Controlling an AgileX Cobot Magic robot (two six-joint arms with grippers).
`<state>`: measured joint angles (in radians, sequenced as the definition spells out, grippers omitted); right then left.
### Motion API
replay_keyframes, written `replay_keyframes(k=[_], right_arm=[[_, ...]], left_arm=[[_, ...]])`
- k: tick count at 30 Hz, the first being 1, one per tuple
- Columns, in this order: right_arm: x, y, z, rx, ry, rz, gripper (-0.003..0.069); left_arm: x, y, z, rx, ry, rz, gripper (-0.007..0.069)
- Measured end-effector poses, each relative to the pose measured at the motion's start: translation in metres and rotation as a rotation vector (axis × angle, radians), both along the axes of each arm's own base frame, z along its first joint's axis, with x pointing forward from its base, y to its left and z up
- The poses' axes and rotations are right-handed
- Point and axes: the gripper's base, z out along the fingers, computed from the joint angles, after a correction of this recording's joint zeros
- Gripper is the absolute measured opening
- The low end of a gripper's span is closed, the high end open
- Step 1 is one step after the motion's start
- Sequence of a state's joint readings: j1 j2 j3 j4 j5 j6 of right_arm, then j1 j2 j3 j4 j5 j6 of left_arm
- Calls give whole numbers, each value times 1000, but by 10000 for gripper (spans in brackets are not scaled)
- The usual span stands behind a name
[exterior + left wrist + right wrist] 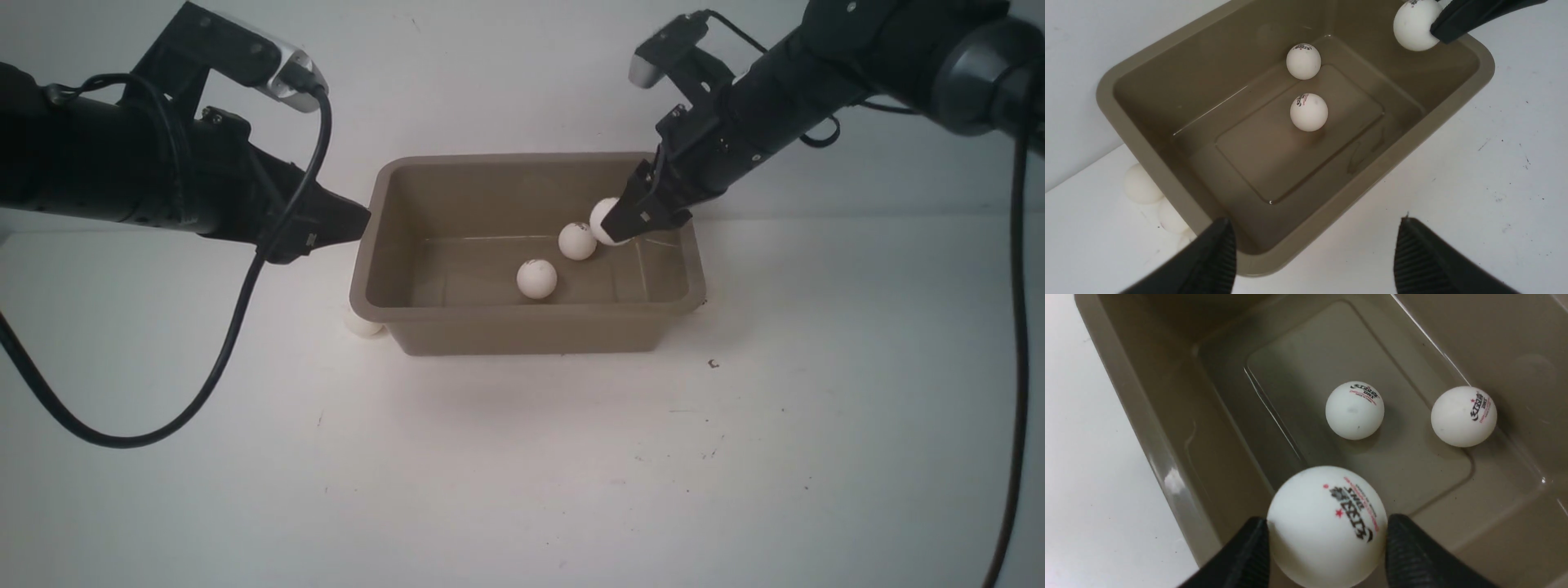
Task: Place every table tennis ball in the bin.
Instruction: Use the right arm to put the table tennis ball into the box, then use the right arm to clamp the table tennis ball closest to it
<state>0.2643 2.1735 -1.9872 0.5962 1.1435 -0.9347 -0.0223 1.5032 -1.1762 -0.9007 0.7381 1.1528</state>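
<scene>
Table tennis ball (1327, 535), likely light and slick, sat pinched at its widest in my right hand (1327, 522) (left hand (1314, 222) gaped empty).

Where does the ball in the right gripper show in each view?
Front: ball over the bin's right end.
Left wrist: ball at the picture's upper right, over the bin's corner.
Right wrist: ball at bottom centre, largest.
Shared landmark: two loose balls on the bin floor.
</scene>
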Motion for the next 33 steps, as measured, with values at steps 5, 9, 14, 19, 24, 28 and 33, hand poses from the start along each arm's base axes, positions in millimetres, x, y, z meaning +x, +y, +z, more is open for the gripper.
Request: replay_keyframes(k=[5, 9, 14, 19, 24, 28, 33], right_arm=[[4, -3, 4, -17, -56, -24, 470], [5, -16, 22, -63, -141, -57, 484], [4, -61, 47, -113, -177, -144, 484], [5, -115, 40, -175, -75, -191, 483], [11, -117, 16, -183, -47, -82, 482], [19, -108, -10, -107, -6, -32, 482], [24, -104, -34, -100, 47, -25, 482]], left_arm=[[0, 0, 0, 0, 0, 0, 468], [0, 0, 0, 0, 0, 0, 468], [0, 0, 0, 0, 0, 0, 468], [0, 0, 0, 0, 0, 0, 468], [1, 1, 0, 2, -7, 8, 468], [1, 1, 0, 4, -9, 7, 468], [1, 1, 0, 4, -9, 8, 468]])
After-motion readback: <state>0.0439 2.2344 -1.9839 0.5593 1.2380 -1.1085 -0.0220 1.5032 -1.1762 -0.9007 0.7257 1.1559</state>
